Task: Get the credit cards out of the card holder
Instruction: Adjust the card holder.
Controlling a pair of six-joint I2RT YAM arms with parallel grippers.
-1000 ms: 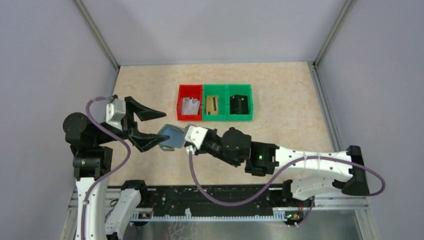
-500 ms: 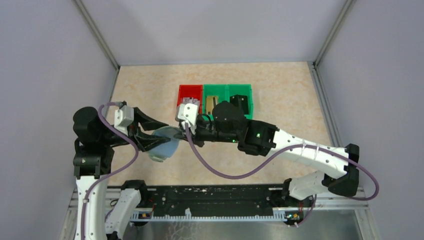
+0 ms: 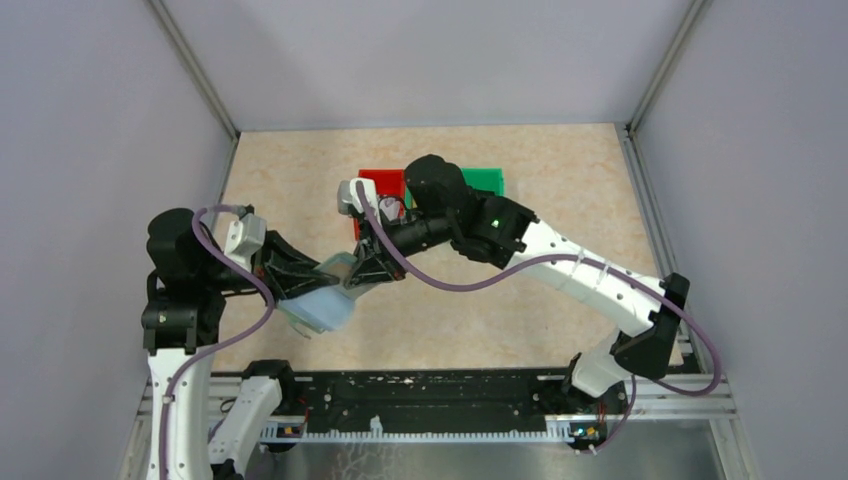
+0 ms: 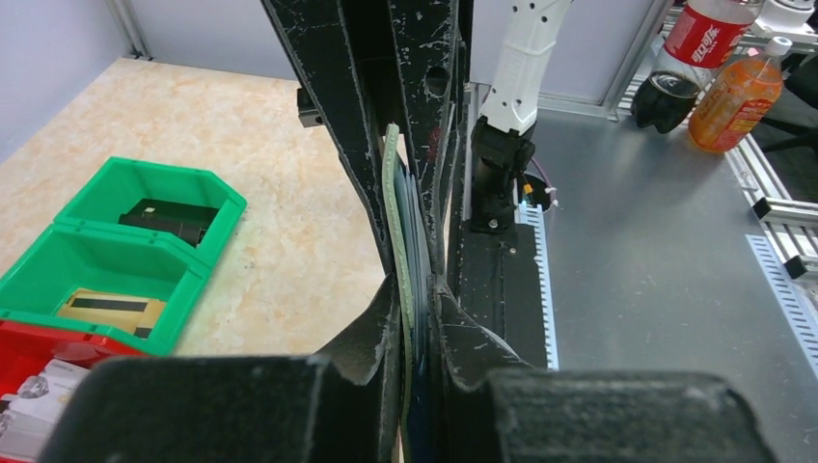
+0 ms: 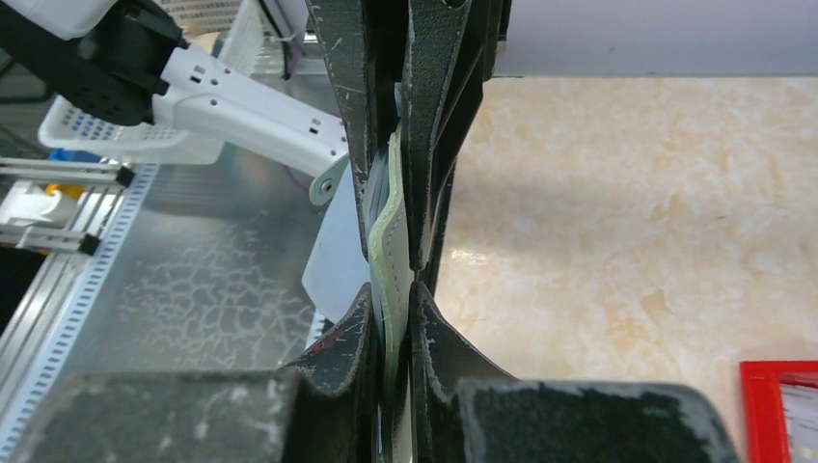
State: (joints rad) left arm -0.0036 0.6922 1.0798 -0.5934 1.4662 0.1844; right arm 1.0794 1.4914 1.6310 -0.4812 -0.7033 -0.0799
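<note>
Grey-green outside and pale blue inside, the holder (image 3: 322,305) hangs above the table (image 3: 570,180), near the bins (image 4: 101,193), with the left gripper (image 3: 312,280) clamped on one edge and the right gripper (image 3: 353,281) clamped on another.

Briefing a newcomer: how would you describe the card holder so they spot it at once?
Over the beige table, near side of the red bin, the left gripper and right gripper meet. The card holder is the flat, green-edged pale blue wallet clamped between them, the only thing held.
</note>
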